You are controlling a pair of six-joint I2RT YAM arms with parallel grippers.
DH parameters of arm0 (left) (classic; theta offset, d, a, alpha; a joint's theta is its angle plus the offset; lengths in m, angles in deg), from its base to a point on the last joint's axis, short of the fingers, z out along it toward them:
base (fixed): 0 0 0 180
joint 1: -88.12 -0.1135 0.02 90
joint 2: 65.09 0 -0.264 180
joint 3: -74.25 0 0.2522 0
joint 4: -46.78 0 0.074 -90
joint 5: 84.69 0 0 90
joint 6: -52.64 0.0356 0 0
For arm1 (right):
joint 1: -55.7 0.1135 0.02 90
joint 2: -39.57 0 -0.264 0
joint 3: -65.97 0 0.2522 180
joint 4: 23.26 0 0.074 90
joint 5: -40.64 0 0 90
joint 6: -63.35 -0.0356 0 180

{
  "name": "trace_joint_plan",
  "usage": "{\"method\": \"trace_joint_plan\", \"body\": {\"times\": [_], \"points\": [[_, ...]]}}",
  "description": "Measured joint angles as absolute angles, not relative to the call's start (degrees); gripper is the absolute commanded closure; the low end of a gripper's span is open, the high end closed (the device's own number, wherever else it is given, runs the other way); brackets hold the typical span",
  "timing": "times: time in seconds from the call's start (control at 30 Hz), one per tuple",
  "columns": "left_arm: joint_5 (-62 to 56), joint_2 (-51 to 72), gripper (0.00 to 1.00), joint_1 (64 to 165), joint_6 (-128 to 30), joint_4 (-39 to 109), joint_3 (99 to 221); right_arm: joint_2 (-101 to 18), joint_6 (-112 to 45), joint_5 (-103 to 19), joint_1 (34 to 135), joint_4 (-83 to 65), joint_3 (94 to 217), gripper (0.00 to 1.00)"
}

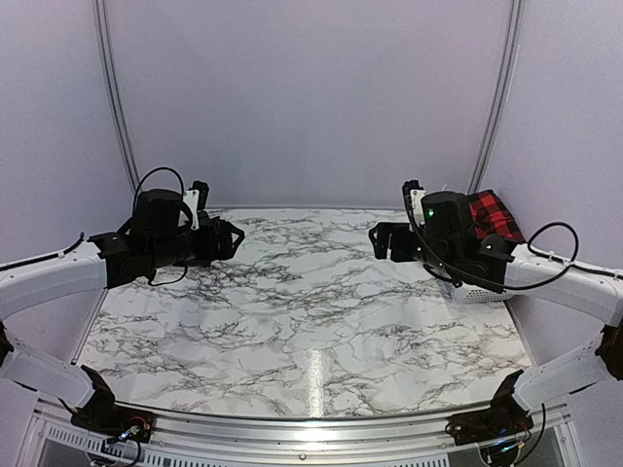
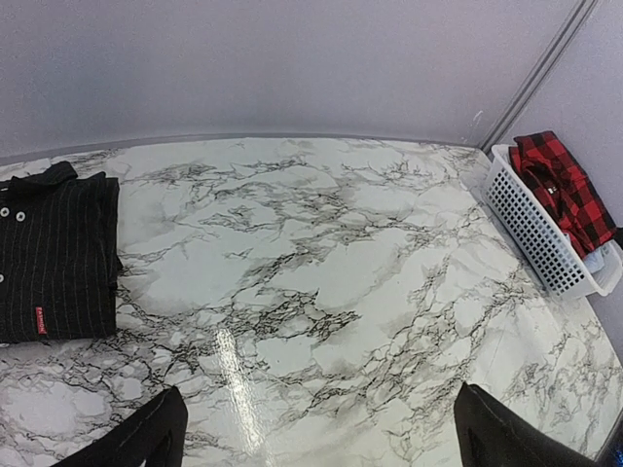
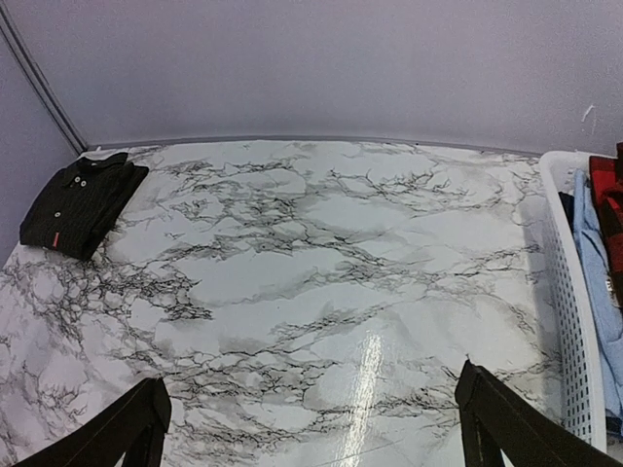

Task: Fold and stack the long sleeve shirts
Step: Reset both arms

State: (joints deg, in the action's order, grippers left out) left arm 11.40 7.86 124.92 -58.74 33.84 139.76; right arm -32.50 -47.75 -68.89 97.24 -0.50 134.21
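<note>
1. While poised above the marble table (image 1: 311, 321), stands with fingers spread wide and grips nothing (left gripper (image 1: 234, 235)).
2. Faces it from the right side, equally wide open, likewise empty (right gripper (image 1: 378, 240)).
3. Lies folded flat near the table's far left corner, collar toward the back wall — black pinstriped shirt (image 2: 54, 258).
4. Rests loosely heaped in the white lattice basket (image 2: 531, 229) at the table's right edge, beside a pale blue garment (image 3: 592, 263) — red-and-black checked shirt (image 2: 560, 185).
</note>
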Motion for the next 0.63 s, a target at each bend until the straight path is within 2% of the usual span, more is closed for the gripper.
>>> {"method": "trace_joint_plan", "body": {"times": [0.63], "points": [[11.9,7.9,0.01,124.9,-58.7,33.8,139.8,-32.4,-47.5,-68.6,97.2,-0.5,134.2,0.02]]}}
